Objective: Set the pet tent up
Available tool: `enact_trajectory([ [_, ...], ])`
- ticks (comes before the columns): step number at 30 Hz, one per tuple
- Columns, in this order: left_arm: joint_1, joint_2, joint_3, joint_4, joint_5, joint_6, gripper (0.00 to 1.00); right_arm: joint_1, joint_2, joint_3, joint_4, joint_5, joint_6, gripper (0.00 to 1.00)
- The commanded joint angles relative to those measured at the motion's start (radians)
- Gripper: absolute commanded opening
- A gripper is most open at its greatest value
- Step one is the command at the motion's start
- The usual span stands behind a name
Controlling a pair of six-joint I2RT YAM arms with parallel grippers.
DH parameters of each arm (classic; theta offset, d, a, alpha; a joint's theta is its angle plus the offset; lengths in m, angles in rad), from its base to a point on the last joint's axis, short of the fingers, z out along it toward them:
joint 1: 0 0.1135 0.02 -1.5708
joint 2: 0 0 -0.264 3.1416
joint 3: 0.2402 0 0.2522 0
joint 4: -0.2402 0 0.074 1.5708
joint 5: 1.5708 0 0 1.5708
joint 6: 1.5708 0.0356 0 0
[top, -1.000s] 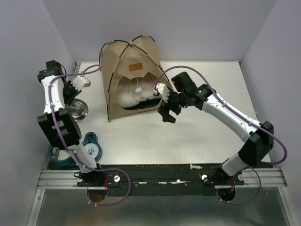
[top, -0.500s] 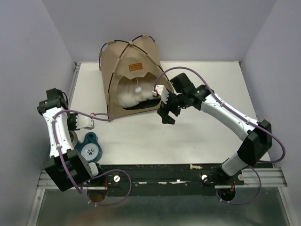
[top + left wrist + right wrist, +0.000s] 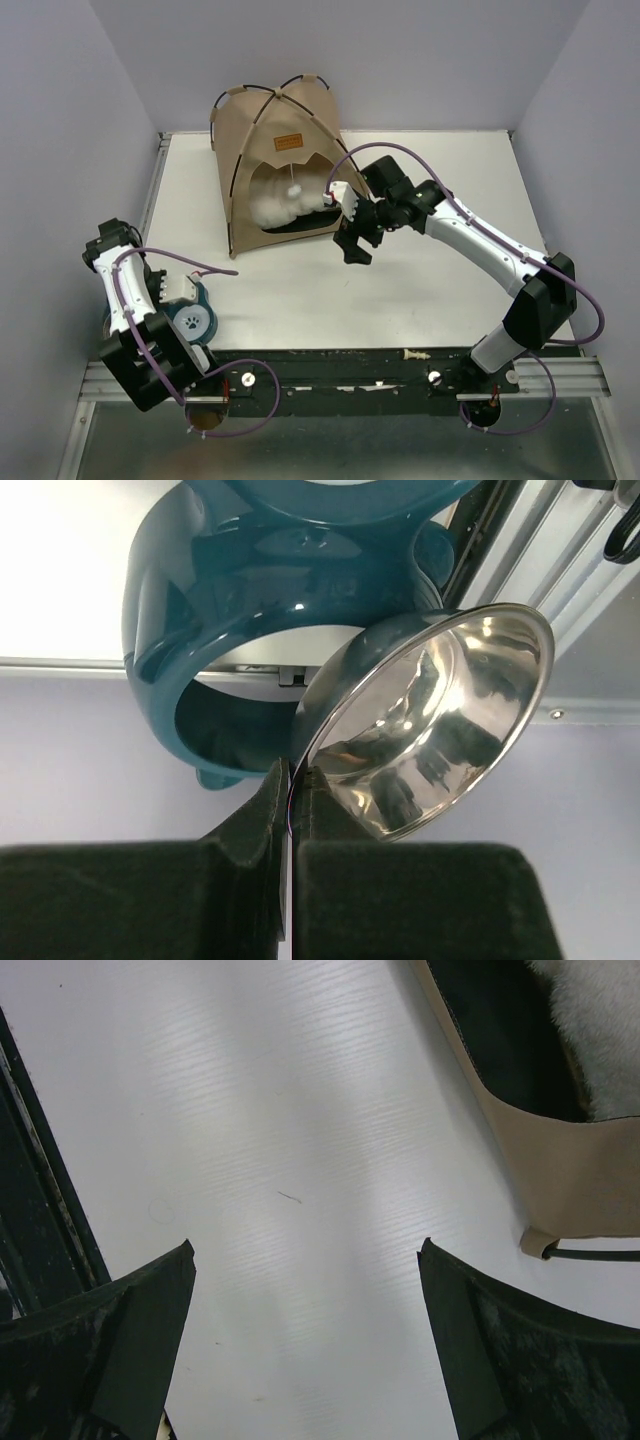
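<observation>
The pet tent (image 3: 255, 150) stands upright at the back of the table, tan with black poles, a white pom-pom (image 3: 294, 188) hanging in its opening. My right gripper (image 3: 355, 248) hovers open just in front of the tent's right corner. In the right wrist view the right gripper (image 3: 305, 1250) holds nothing, and the tent's tan edge (image 3: 570, 1180) lies at the upper right. My left gripper (image 3: 292, 775) is shut on the rim of a steel bowl (image 3: 440, 720), tilted beside a teal bowl stand (image 3: 230, 610).
A white fluffy cushion (image 3: 280, 200) fills the tent's inside. The teal stand (image 3: 192, 322) with a paw print sits at the table's near-left corner, under my left arm. A black rail (image 3: 350, 370) runs along the near edge. Purple walls close in on both sides.
My left arm has swung from the back left down to the near-left corner, carrying the steel bowl to the teal stand. The right gripper has barely shifted.
</observation>
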Motion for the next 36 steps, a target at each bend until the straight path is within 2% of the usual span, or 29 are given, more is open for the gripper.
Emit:
enact_trajectory([
  [1, 0.007, 0.022, -0.02, 0.074, -0.01, 0.294, 0.05, -0.005, -0.004, -0.004, -0.008, -0.012, 0.011, 1.0],
  [20, 0.01, 0.137, 0.106, 0.094, -0.029, 0.322, 0.03, -0.005, -0.026, -0.038, -0.012, -0.017, 0.008, 1.0],
  [26, 0.01, 0.146, 0.077, 0.114, -0.02, 0.323, 0.08, -0.005, -0.027, -0.041, -0.017, -0.021, 0.005, 1.0],
  [28, 0.01, 0.146, 0.054, 0.137, -0.024, 0.317, 0.14, -0.005, -0.029, -0.043, -0.018, -0.02, 0.005, 1.0],
  [32, 0.01, 0.148, 0.038, 0.194, -0.035, 0.281, 0.51, -0.005, -0.026, -0.038, -0.023, -0.023, 0.003, 1.0],
  [33, 0.01, 0.148, 0.052, 0.188, -0.021, 0.268, 0.67, -0.005, -0.026, -0.038, -0.023, -0.023, 0.005, 1.0],
  [34, 0.01, 0.148, 0.072, 0.179, 0.008, 0.25, 0.98, -0.005, -0.026, -0.038, -0.021, -0.023, 0.005, 1.0],
  [36, 0.01, 0.142, 0.1, 0.169, 0.04, 0.236, 0.99, -0.005, -0.024, -0.037, -0.021, -0.026, 0.006, 1.0],
])
